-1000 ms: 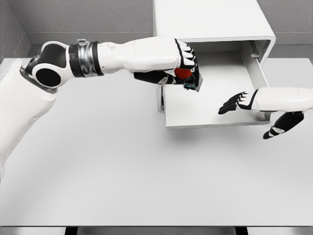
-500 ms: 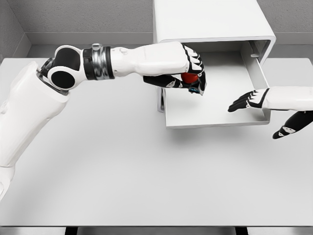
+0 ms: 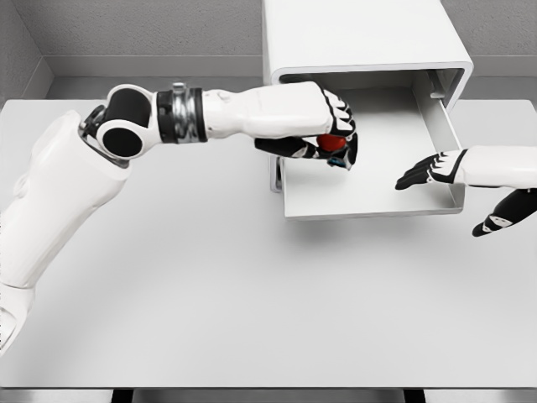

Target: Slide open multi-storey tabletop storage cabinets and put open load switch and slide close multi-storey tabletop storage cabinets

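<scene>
A white tabletop cabinet [image 3: 361,38] stands at the back of the table, its lower drawer [image 3: 369,201] slid out toward me. My left hand [image 3: 331,134] reaches over the drawer's left part, fingers curled around the load switch [image 3: 334,144], a small red and dark part with a blue tip. Most of the switch is hidden by the fingers. It hangs just above the drawer floor. My right hand [image 3: 432,172] hovers at the drawer's right front corner with fingers spread and holding nothing.
The white table [image 3: 210,294] stretches wide in front of the drawer. A grey wall runs behind the cabinet. The drawer's right side rail [image 3: 436,96] shows inside the cabinet opening.
My left hand has carried the switch further right and slightly down into the drawer area. The right hand has drawn back to the right, from over the drawer floor to its corner.
</scene>
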`<state>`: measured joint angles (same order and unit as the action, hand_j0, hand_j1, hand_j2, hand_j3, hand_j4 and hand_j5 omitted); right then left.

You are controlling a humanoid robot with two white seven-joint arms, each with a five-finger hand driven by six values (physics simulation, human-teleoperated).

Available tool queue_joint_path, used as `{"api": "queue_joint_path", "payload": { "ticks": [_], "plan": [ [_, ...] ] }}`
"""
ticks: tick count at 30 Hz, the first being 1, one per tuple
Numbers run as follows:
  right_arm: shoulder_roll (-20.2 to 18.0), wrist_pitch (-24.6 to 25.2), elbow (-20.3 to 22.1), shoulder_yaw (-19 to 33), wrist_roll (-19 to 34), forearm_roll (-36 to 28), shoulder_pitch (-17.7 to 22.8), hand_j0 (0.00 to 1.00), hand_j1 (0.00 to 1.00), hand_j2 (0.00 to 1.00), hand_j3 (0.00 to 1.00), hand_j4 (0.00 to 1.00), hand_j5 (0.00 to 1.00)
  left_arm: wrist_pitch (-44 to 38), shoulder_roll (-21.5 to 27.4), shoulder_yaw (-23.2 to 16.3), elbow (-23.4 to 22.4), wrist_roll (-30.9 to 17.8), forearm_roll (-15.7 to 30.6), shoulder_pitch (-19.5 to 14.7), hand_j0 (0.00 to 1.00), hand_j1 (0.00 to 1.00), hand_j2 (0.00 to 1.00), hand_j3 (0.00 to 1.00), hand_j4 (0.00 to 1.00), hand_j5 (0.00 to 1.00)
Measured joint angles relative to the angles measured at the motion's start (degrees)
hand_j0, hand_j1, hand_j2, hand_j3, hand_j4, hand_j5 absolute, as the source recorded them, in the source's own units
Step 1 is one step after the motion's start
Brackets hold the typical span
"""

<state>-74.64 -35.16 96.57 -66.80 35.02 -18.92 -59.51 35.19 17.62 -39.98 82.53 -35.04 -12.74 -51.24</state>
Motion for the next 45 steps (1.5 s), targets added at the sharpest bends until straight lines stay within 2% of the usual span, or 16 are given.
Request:
{"api": "queue_joint_path", "payload": {
  "ticks": [8,9,10,12,24,29,35,37,39,40,41,44,45],
  "plan": [
    [0.49,-0.01,0.24,-0.29,0.0,0.02,2.11,1.0,1.0,1.0,1.0,1.0,1.0,0.01,-2.47,-0.2,-3.32,0.0,-4.11,0.0,0.53,0.53,0.53,0.53,0.53,0.53],
    [0.52,0.0,0.27,-0.3,0.0,0.01,2.12,1.0,1.0,1.0,1.0,1.0,1.0,0.01,-2.65,-0.19,-3.48,0.0,-4.38,0.0,0.55,0.55,0.55,0.55,0.55,0.55],
    [0.54,0.0,0.3,-0.31,0.0,0.01,2.2,1.0,1.0,1.0,1.0,1.0,1.0,0.01,-2.79,-0.18,-3.58,0.0,-4.53,0.0,0.7,0.7,0.7,0.7,0.7,0.7],
    [0.55,0.0,0.36,-0.32,0.0,0.0,2.12,1.0,1.0,1.0,1.0,1.0,1.0,0.0,-2.96,-0.16,-3.66,0.01,-4.56,0.0,0.81,0.81,0.81,0.81,0.81,0.81],
    [0.87,0.01,0.49,-0.28,0.0,0.0,1.68,1.0,1.0,1.0,1.0,1.0,1.0,-0.02,-3.13,-0.14,-3.12,0.01,-3.72,-0.09,0.83,0.83,0.83,0.83,0.83,0.83],
    [3.03,0.01,0.48,-0.25,0.0,0.04,1.59,1.0,1.0,1.0,1.0,1.0,1.0,-0.02,-3.01,0.07,-2.28,0.01,-2.93,-0.09,0.83,0.83,0.83,0.83,0.83,0.83],
    [4.46,0.01,0.45,-0.22,0.0,0.19,1.41,1.0,1.0,1.0,1.0,1.0,1.0,-0.01,-2.09,0.36,1.0,0.01,-1.46,0.35,0.83,0.83,0.83,0.83,0.83,0.83],
    [4.75,0.01,0.42,-0.19,0.0,0.38,1.33,1.0,1.0,1.0,1.0,1.0,1.0,-0.01,-0.53,0.43,3.21,0.01,-0.3,0.44,0.83,0.83,0.83,0.83,0.83,0.83],
    [4.94,0.0,0.39,-0.15,0.0,0.51,1.33,1.0,1.0,1.0,1.0,1.0,1.0,0.0,2.81,0.49,6.56,0.01,2.91,0.44,0.83,0.83,0.83,0.83,0.83,0.83],
    [5.0,0.0,0.38,-0.13,0.0,0.56,1.24,1.0,1.0,1.0,1.0,1.0,1.0,-0.01,5.35,0.54,8.66,0.01,5.4,0.44,0.92,0.92,0.92,0.92,0.92,0.92],
    [5.04,0.01,0.38,-0.11,0.0,0.59,1.24,1.0,1.0,1.0,1.0,1.0,1.0,-0.01,8.43,0.57,10.86,0.01,8.36,0.53,1.0,1.0,1.0,1.0,1.0,1.0],
    [5.52,0.0,0.37,-0.07,0.0,0.67,1.15,1.0,1.0,1.0,1.0,1.0,1.0,-0.02,19.56,0.4,15.62,0.01,17.04,1.49,1.0,1.0,1.0,1.0,1.0,1.0],
    [5.77,0.0,0.37,-0.05,0.0,0.69,1.14,1.0,1.0,1.0,1.0,1.0,1.0,0.02,23.31,0.35,16.42,0.0,19.37,4.48,1.0,1.0,1.0,1.0,1.0,1.0]
  ]
}}
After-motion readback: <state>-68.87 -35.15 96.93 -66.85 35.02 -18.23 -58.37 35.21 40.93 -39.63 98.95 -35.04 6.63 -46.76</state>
